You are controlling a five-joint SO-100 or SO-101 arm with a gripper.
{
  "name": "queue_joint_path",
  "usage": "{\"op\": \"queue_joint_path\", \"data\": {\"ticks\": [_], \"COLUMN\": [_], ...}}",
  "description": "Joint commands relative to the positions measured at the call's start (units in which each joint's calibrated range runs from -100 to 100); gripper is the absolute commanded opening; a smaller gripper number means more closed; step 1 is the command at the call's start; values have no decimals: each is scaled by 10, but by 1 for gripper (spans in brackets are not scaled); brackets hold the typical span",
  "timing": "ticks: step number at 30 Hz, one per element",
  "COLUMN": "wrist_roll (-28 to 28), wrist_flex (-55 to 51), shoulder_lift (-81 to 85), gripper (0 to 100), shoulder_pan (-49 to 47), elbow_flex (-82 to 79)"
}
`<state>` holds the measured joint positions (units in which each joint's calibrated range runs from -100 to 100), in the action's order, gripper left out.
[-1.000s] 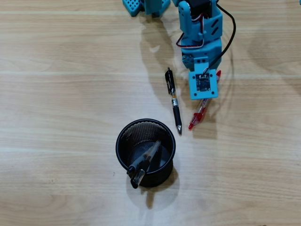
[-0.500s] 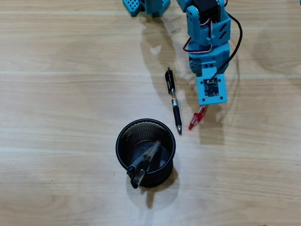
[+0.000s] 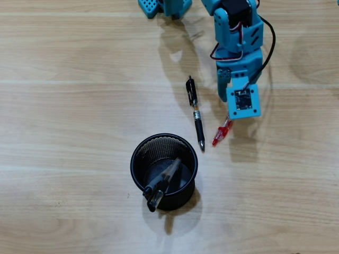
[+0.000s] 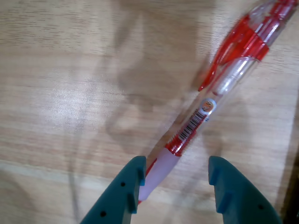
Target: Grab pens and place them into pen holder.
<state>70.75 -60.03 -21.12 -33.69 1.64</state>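
Light wood-grain table (image 3: 74, 106), planks running side to side in the overhead view. Lying flat on it: black pen with yellow band (image 3: 195, 113), and just right of it a red-and-transparent pen (image 3: 221, 133), partly hidden. Standing nearer: black mesh pen holder (image 3: 164, 170), apparently holding two pens.

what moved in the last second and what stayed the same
In the overhead view the arm swung rightward and a bit lower in the picture, covering more of the red-and-transparent pen. In the wrist view the gripper is open, straddling the pen's tip end, nothing gripped yet. The black pen, the pen holder and the two pens inside stayed put.
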Motion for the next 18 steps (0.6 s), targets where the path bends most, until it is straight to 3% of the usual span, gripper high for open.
{"op": "queue_joint_path", "data": {"ticks": [1,18], "wrist_roll": [4,4], "wrist_flex": [-1,-41], "shoulder_lift": [-29,-69], "gripper": [16,16], "shoulder_pan": [-1,26], "elbow_flex": [71,95]}}
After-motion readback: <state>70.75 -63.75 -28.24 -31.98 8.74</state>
